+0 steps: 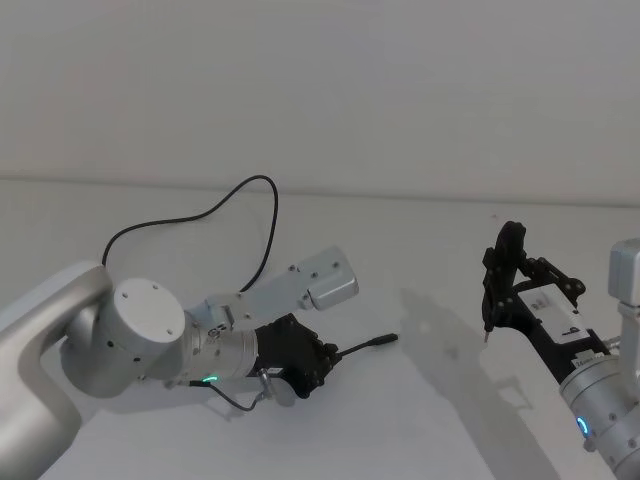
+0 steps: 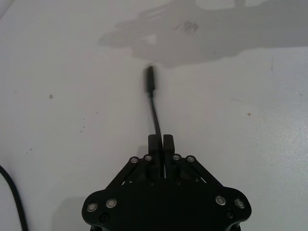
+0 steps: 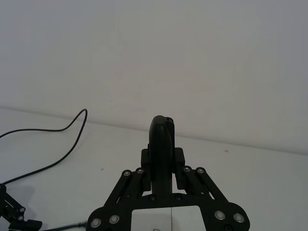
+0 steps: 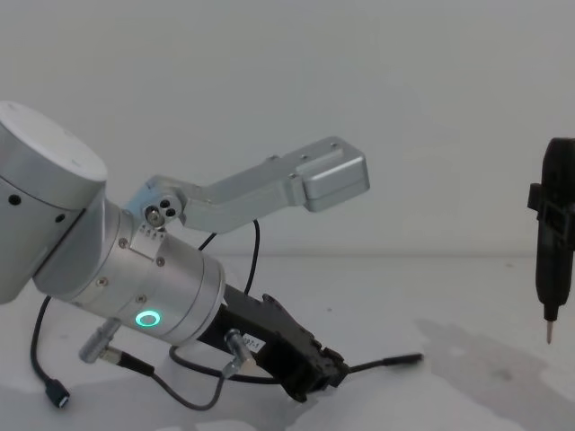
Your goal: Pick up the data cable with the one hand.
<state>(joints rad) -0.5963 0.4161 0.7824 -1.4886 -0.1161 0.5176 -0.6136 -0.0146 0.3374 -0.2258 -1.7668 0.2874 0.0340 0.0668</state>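
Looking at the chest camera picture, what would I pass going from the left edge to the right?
small bluish plug → green ring light → left gripper, shut on the data cable → its slim plug → pointed black tool

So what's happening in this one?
The left gripper, low over the white table, is shut on the data cable a short way behind its plug, which sticks out ahead. The cable's rest trails back across the table. The right gripper is off to the right, raised, gripping a pointed tool.
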